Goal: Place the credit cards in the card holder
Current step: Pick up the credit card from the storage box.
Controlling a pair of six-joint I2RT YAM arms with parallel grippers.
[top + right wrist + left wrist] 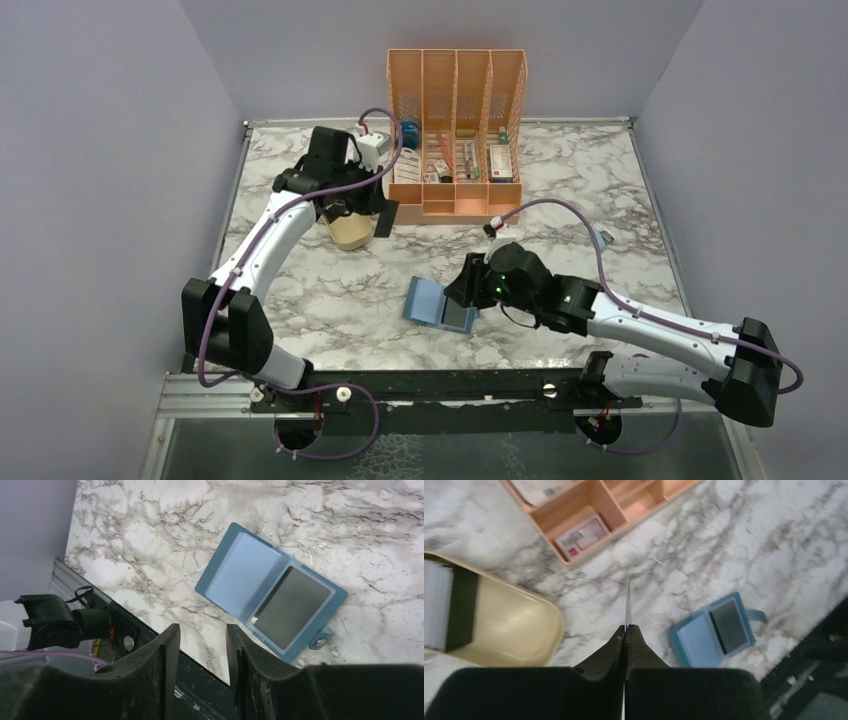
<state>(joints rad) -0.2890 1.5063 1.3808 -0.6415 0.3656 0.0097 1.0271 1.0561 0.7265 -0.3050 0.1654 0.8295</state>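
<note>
Left arm: stretched forward over the far left of the table [330, 300], wrist bent so the fingers point down.
Left pincer [626, 629]: jaws pressed together on a thin card [628, 600], seen edge-on and sticking straight out past the tips, clear of the marble.
Around the left pincer: a beige tray [514, 625] lies under it and to its left in the wrist view. The orange organiser [589, 505] stands beyond the tips. The holder [696, 640] lies well off to the right.
Right arm: runs low from its base on the right toward the table's centre, with its wrist above the holder's right side.
Right pincer [202, 630]: fingers a narrow gap apart, with nothing between them and nothing touching them. They hang over the marble near the table's centre.
Holder: spread open and flat on the marble, just ahead and to the right of the right pincer's tips. Its pale blue leaf is on the farther side, and the snap tab sticks out from the other leaf.
Dark card [290, 607]: seated in the clear pocket of the holder's nearer leaf, on the side toward the right pincer.
</note>
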